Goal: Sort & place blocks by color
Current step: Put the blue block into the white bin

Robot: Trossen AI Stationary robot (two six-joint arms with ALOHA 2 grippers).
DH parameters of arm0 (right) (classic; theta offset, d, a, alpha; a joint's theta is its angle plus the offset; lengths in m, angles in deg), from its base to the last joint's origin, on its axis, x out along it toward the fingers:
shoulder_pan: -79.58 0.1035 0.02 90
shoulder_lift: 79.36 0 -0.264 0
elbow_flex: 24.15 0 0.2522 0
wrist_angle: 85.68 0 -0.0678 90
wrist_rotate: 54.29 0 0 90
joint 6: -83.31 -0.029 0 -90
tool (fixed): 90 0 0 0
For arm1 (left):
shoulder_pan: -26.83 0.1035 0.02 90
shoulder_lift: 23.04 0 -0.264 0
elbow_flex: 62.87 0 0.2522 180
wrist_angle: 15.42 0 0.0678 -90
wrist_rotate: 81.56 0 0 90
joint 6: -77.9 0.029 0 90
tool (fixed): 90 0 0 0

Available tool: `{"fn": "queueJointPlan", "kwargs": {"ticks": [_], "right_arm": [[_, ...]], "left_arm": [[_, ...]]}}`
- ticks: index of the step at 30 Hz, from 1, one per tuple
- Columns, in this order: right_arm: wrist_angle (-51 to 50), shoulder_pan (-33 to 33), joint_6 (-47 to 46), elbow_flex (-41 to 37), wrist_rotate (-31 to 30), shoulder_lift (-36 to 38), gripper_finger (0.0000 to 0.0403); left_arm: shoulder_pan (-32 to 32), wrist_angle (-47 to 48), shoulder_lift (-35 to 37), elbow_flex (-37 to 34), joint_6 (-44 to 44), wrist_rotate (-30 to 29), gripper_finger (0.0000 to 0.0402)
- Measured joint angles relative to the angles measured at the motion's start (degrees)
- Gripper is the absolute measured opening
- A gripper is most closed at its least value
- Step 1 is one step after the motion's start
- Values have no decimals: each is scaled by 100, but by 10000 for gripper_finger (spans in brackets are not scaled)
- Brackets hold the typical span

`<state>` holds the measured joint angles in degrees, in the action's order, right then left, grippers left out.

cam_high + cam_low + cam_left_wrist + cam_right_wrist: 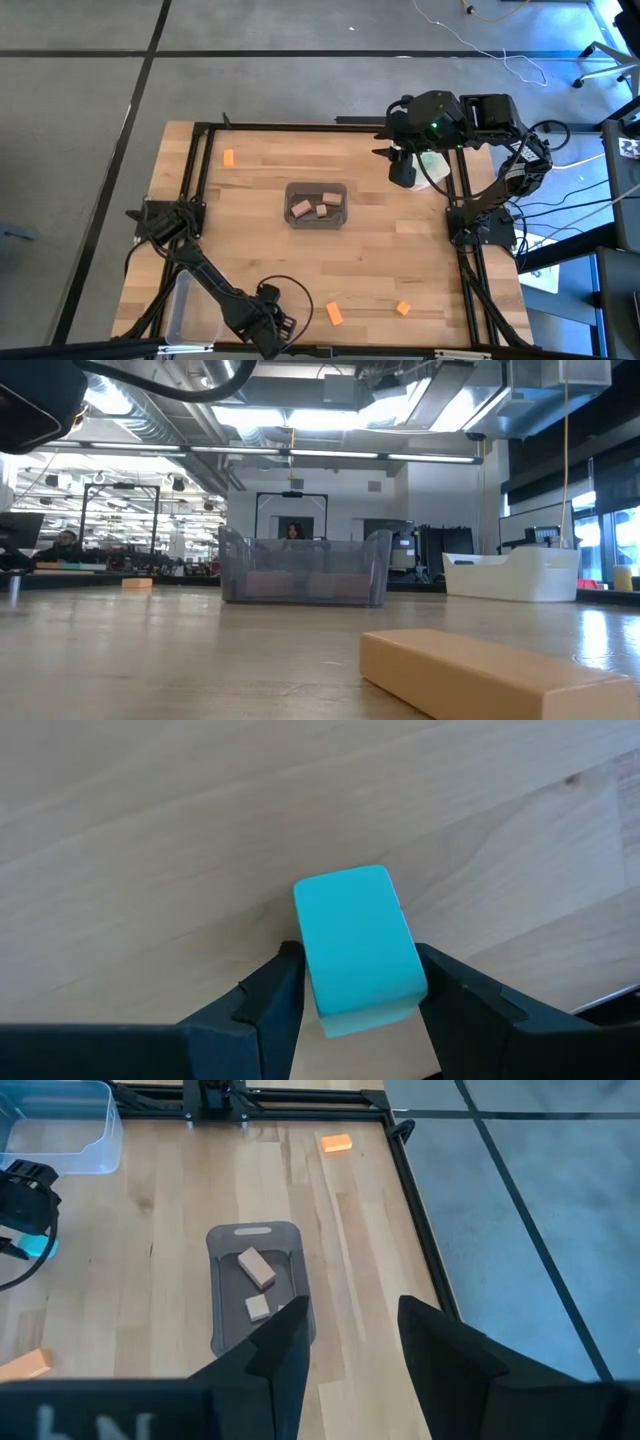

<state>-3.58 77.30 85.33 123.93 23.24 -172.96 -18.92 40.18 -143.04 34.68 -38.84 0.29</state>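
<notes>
A teal block (pixel 356 948) sits between the fingers of my left gripper (pixel 358 1010), which hangs low over the table's near edge (pixel 274 325) and is not yet shut on it. In the right wrist view the same gripper (pixel 24 1205) shows a bit of teal (pixel 42 1246) under it. Three tan blocks (pixel 315 205) lie in the dark grey bin (pixel 342 190) at the table's middle. Orange blocks lie flat on the table at the far left (pixel 229 158) and near the front edge (pixel 334 314) (pixel 403 309). My right gripper (pixel 345 1345) waits open, high at the far right (pixel 402 168). My left gripper has the teal block, not yet pinched, between its two fingers (pixel 268 1000). The fingers come from above, pointing steeply down. The block stands a little askew between them; whether its underside touches the table, I cannot tell.
A clear bin (pixel 180 300) stands at the near left beside my left arm. A white bin (pixel 434 168) sits below my right gripper at the far right. A black frame rail (pixel 300 126) rims the table. Bare wood lies between the grey bin and the front edge.
</notes>
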Motion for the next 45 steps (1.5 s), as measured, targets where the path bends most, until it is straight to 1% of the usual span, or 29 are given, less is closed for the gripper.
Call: {"fn": "queueJointPlan", "kwargs": {"ticks": [10, 13, 16, 20, 25, 29, 33, 37, 39, 41, 45], "right_arm": [[4, 0, 0, 0, 0, 0, 155], [2, 0, -4, 0, 2, 0, 155], [2, 0, -7, 0, 2, 0, 155], [2, 0, -9, 0, 2, 0, 155], [-22, 0, -19, 0, 2, 0, 155], [-48, 0, -19, 0, 2, -5, 155], [-54, 0, 127, 2, 70, -52, 155], [-101, 0, 600, 2, 471, -96, 155], [-104, 0, 849, 2, 706, -124, 155], [-100, 0, 1180, 2, 944, -175, 155], [-98, 4, 1882, 2, 1150, -324, 155]], "left_arm": [[15, -28, -11, -7, -33, 27, 175], [50, -13, -11, -11, -119, 140, 157], [53, -17, -9, -11, -86, 158, 126], [63, 33, 19, -9, -70, 168, 123], [109, 362, 253, -37, 19, 188, 123], [189, 804, 740, -36, 193, 27, 123], [346, 1221, 1297, -28, 552, -268, 123], [564, 1573, 1985, -27, 1008, -981, 123], [732, 1770, 2305, -26, 1377, -1338, 123], [952, 1920, 2638, -26, 1884, -1578, 123], [1539, 1865, 3247, -24, 3438, -1648, 123]]}}
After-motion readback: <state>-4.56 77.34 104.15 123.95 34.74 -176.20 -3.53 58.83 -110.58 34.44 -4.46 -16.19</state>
